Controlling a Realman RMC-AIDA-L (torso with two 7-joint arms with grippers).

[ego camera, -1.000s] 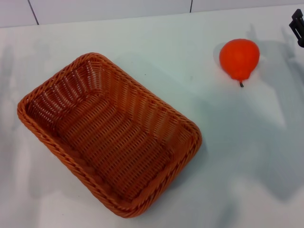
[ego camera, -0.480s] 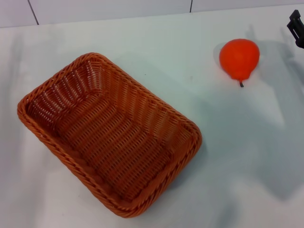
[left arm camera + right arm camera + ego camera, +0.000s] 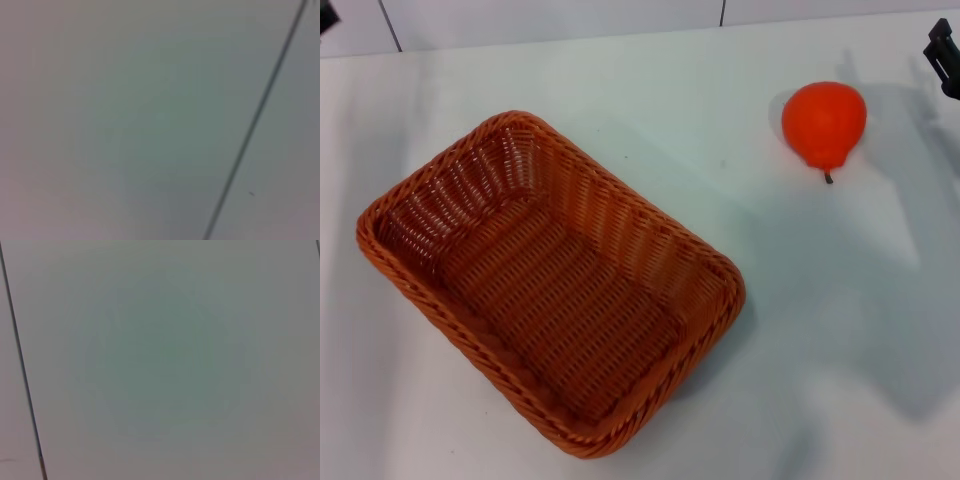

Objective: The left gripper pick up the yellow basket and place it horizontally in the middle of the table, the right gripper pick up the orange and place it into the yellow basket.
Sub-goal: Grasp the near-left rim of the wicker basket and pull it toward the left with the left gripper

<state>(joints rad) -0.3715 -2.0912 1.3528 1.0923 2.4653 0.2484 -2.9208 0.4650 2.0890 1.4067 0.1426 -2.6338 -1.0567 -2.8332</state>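
Observation:
The basket (image 3: 550, 290), orange-brown woven wicker, lies empty on the white table (image 3: 840, 320) at the left and centre of the head view, set diagonally. The orange (image 3: 823, 120) lies on the table at the far right, its dark stem pointing toward me, well apart from the basket. A small black part of my right gripper (image 3: 946, 55) shows at the right edge, just right of the orange. A dark tip of my left gripper (image 3: 325, 15) shows at the far left corner, well behind the basket. Neither gripper holds anything that I can see.
A dark seam (image 3: 388, 25) runs across the white surface behind the table. Both wrist views show only a plain pale surface with a thin dark line (image 3: 255, 120) (image 3: 22, 370). Arm shadows fall on the table near the orange.
A dark tip of my left gripper has come into view at the far left corner. The basket, the orange and the right gripper have not moved.

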